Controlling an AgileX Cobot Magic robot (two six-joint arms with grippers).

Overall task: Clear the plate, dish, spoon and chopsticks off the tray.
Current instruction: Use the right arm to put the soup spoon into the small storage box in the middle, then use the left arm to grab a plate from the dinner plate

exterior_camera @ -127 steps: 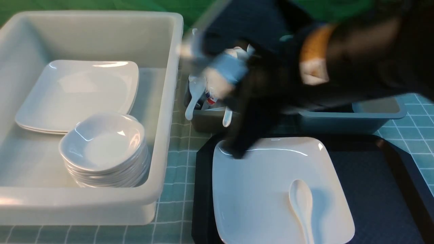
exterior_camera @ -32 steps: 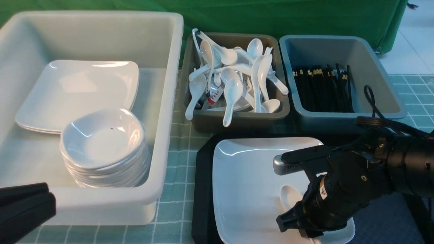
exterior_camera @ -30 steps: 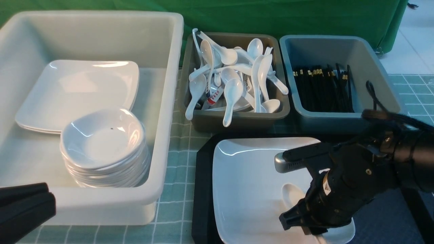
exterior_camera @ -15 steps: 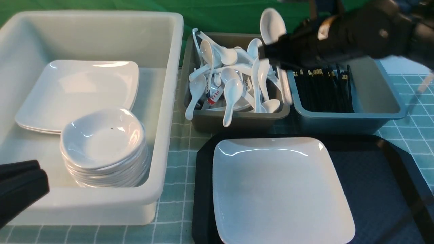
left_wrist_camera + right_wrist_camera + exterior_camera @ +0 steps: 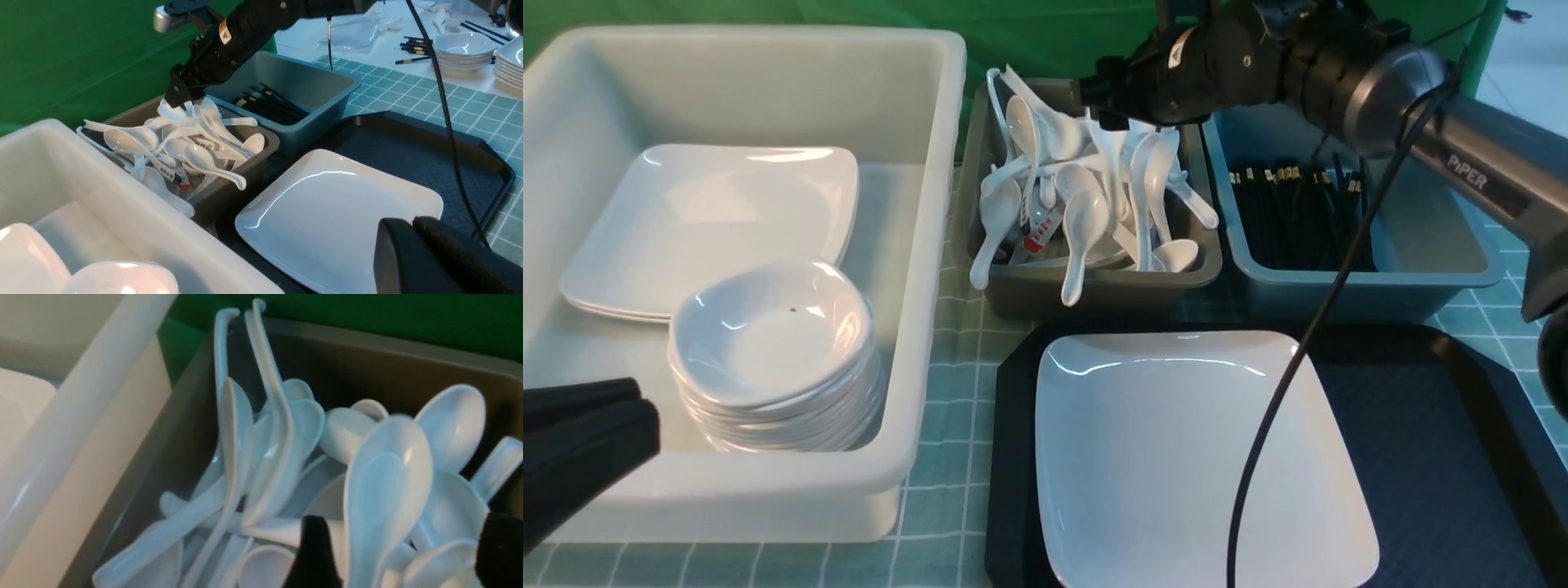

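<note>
The white square plate (image 5: 1201, 457) (image 5: 327, 212) lies bare on the left half of the black tray (image 5: 1429, 441) (image 5: 412, 151). My right gripper (image 5: 1107, 121) (image 5: 404, 559) hangs over the brown bin (image 5: 1094, 286), open. A white spoon (image 5: 384, 490) (image 5: 1112, 159) lies between its spread fingers, on the heap of spoons. My left gripper (image 5: 645, 406) (image 5: 412, 222) is shut and empty, high at the near left, beside the white tub. Black chopsticks (image 5: 1298, 216) lie in the blue-grey bin. Small dishes (image 5: 776, 343) are stacked in the tub.
The big white tub (image 5: 923, 269) at the left also holds square plates (image 5: 711, 220). The blue-grey bin (image 5: 1421, 269) stands behind the tray. The right arm's cable (image 5: 1290, 376) hangs across the plate. A green cloth hangs at the back.
My right gripper lifted the spoon off the plate, carried it back and left over the spoon bin, and opened. The plate is now bare. The left gripper moved a little, into the front view.
</note>
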